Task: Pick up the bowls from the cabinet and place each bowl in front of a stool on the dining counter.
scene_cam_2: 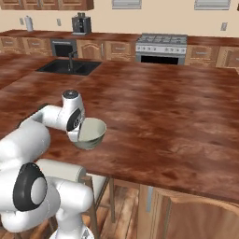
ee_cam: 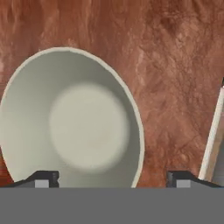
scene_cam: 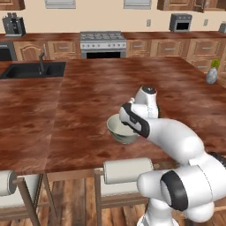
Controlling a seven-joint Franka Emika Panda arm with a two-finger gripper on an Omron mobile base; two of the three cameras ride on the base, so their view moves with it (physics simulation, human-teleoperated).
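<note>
A green-grey bowl point(scene_cam: 117, 132) point(scene_cam_2: 94, 133) with a pale inside stands upright on the glossy red-brown dining counter point(scene_cam: 88, 101) point(scene_cam_2: 163, 107), close to its front edge. Just below that edge is a stool point(scene_cam: 128, 171) point(scene_cam_2: 63, 170) with a white roll backrest. My gripper point(scene_cam: 128, 126) point(scene_cam_2: 80, 133) hangs over the bowl's near side. In the hand view the gripper point(ee_cam: 113, 179) is open, its dark fingertips point(ee_cam: 41, 178) set wide apart with the bowl point(ee_cam: 83, 127) and its right rim between them. Neither tip presses the rim.
A second stool point(scene_cam: 6, 183) stands at the far left. The dark sink point(scene_cam: 33, 69) point(scene_cam_2: 70, 67) with its tap is set in the counter's far left. A small vase with a plant point(scene_cam: 212, 73) stands at the right. The counter's red-brown front edge point(ee_cam: 214, 135) runs beside the bowl.
</note>
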